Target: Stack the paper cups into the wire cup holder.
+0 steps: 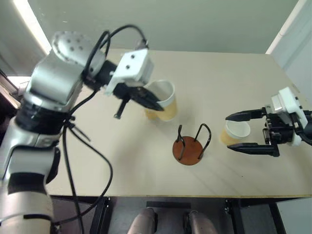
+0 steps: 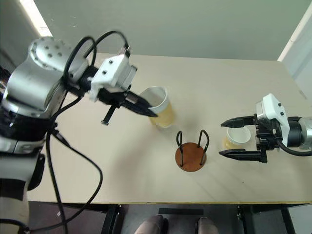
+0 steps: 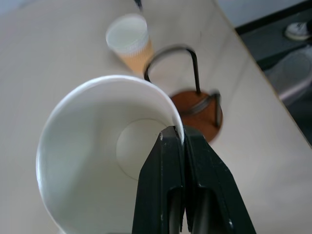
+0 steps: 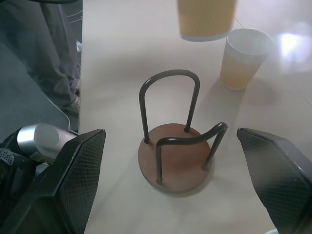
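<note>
Left gripper with black fingers pinched together on the rim of a white-lined paper cup, wire cup holder on the table beyond, second paper cup standing just past it

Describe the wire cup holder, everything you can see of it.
The wire cup holder has a round reddish-brown disc base, wood by the look of it, with two thin black wire loops standing upright from it, on opposite sides. It is empty and stands flat on the pale table, near the front edge. It sits between the cup pinched by the left gripper and the cup between the right gripper's open fingers. Nothing but the table touches it.
</note>
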